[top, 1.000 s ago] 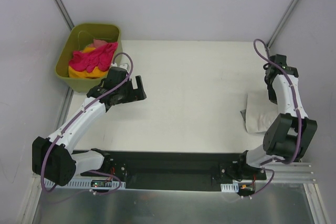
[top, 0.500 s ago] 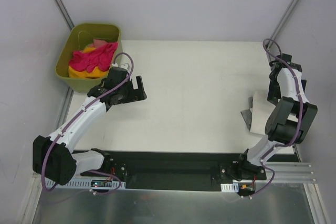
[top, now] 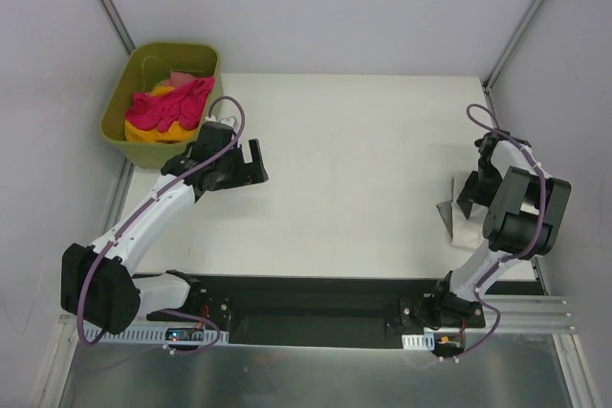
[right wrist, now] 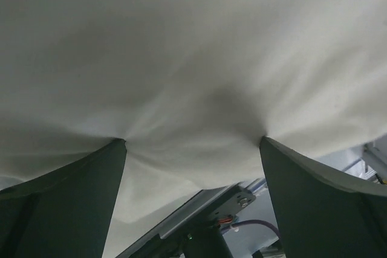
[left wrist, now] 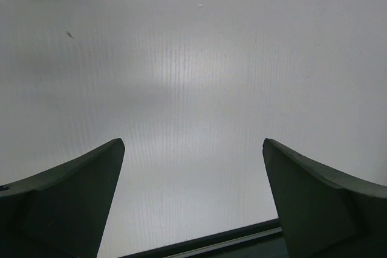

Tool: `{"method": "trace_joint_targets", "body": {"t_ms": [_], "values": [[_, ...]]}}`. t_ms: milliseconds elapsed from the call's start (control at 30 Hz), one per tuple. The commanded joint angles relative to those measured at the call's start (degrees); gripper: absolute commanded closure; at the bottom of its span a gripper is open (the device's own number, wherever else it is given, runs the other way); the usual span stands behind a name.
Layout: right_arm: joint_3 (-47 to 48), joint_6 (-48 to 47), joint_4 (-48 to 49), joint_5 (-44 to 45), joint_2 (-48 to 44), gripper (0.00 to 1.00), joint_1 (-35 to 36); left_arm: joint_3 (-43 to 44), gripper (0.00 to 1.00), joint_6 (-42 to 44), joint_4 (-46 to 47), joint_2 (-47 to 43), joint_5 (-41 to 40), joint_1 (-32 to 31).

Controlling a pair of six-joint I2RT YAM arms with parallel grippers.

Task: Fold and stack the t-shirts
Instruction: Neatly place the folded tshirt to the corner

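Observation:
A folded cream-white t-shirt (top: 467,225) lies at the table's right edge, with a grey t-shirt's edge (top: 445,208) showing under it. My right gripper (top: 471,188) stands open over it. In the right wrist view the cream cloth (right wrist: 193,58) fills most of the frame, and both fingertips (right wrist: 119,147) of the right gripper (right wrist: 192,142) dent it, with nothing pinched between them. Pink (top: 174,105), yellow (top: 143,134) and red (top: 180,76) t-shirts lie heaped in the tub. My left gripper (top: 251,163) hangs open over bare table (left wrist: 193,58), its jaws (left wrist: 193,142) wide apart and empty.
An olive-green tub (top: 117,110) stands at the far left corner, just beyond my left arm. Grey walls close in the left, far and right sides. A black rail (top: 306,298) with both arm bases runs along the near edge.
My right gripper has opened and come down onto the cream-white t-shirt. The left arm has not moved.

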Motion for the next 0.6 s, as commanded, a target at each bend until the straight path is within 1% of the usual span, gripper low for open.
{"method": "trace_joint_targets", "body": {"t_ms": [0,33,167,200,267,367,400,433,533,567], "values": [[-4.47,2.37,2.12,-11.56,-0.05,0.03,-0.19,1.75,0.01,0.44,0.23,-0.96,0.36,0.62],[-5.09,1.49,3.52,-16.55,-0.14,0.02,-0.19,1.75,0.01,0.52,0.23,-0.96,0.27,0.62],[-8.26,1.31,6.69,-24.49,-1.11,0.01,0.42,1.75,0.01,0.61,0.23,-1.14,0.09,0.62],[-9.31,1.31,7.74,-28.34,-1.81,0.01,0.86,1.66,0.01,0.61,0.23,-1.22,0.09,0.62],[-10.46,2.01,8.63,-29.95,-2.51,0.01,2.79,1.57,0.01,0.61,0.14,-1.22,0.01,0.62],[-11.16,2.62,8.28,-27.6,-4.7,0.01,5.69,1.66,0.01,0.61,0.05,-1.4,-0.08,0.62],[-10.9,3.32,7.24,-23.93,-5.5,0.01,5.87,1.66,0.01,0.61,0.05,-1.4,-0.08,0.62],[-10.12,3.59,6.53,-22.33,-6.37,0.01,5.96,1.58,0.01,0.61,0.05,-1.66,-0.26,0.62],[-6.7,2.98,3.11,-16.87,-11.38,0.02,6.48,1.75,0.01,0.61,-0.13,-2.27,-0.61,0.62],[-5.81,2.37,2.49,-15.9,-15.05,0.03,6.75,1.75,0.01,0.53,-0.21,-2.45,-1.05,0.62]]}}
